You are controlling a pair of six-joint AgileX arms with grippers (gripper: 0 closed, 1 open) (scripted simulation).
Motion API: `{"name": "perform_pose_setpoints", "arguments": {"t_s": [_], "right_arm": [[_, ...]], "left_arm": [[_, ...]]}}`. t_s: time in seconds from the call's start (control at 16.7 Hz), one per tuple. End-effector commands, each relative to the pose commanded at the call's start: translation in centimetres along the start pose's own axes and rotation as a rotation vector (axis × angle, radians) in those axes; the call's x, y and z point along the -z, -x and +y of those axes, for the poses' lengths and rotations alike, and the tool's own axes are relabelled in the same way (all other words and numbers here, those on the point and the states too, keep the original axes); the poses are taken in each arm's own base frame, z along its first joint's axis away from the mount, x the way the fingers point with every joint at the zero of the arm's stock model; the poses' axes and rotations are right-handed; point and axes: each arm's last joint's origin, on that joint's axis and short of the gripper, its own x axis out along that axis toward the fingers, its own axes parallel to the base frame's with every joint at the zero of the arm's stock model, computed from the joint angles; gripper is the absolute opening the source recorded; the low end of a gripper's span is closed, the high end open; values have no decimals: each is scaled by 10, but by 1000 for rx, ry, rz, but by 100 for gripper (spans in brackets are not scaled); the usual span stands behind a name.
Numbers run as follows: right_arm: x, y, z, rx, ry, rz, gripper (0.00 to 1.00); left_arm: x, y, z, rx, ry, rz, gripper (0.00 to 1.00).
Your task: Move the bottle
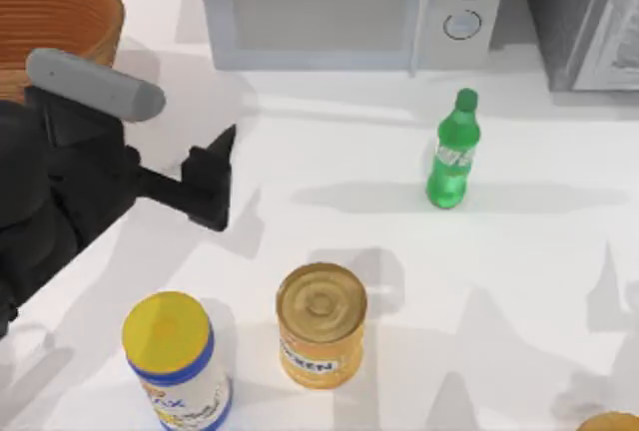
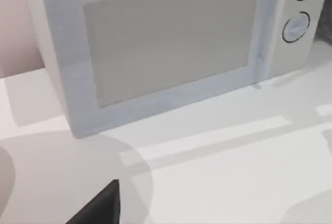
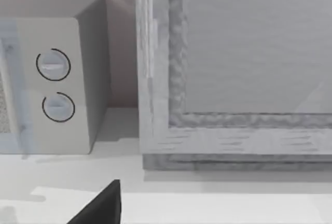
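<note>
The bottle (image 1: pixel 454 152) is slim and green, with a green cap and a pale label band. It stands upright on the white table, right of centre, in front of the microwave. My left gripper (image 1: pixel 222 180) hangs high over the table's left side, far left of the bottle, open and holding nothing. One of its dark fingers (image 2: pixel 99 207) shows in the left wrist view. My right arm is parked off to the right, and one dark finger (image 3: pixel 101 206) of its open gripper shows in the right wrist view.
A white microwave (image 1: pixel 339 7) stands at the back, and a grey appliance (image 1: pixel 589 12) stands at the back right. A wicker basket (image 1: pixel 50 17) sits at the back left. A golden tin can (image 1: pixel 319 326) and a yellow-lidded canister (image 1: pixel 175 356) stand near the front.
</note>
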Motion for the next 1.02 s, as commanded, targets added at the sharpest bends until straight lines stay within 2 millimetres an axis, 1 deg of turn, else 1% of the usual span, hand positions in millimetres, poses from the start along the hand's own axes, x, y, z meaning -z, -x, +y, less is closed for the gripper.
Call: {"name": "perform_pose_setpoints", "arguments": {"t_s": [0.12,0.24,0.36,0.48,0.6,0.72,1.02], "right_arm": [[0,0,0,0,0,0,100],[0,0,0,0,0,0,100],[0,0,0,0,0,0,100],[0,0,0,0,0,0,100],[0,0,0,0,0,0,100],[0,0,0,0,0,0,100],[0,0,0,0,0,0,100]], "left_arm": [[1,-39,-19,76,-17,42,100],[10,-73,-43,149,-38,79,100],[22,-101,-67,215,-61,106,100],[34,-121,-89,268,-82,117,100],[44,-134,-105,302,-98,121,100],[50,-141,-113,317,-107,122,100],[51,-142,-112,314,-107,126,100]]}}
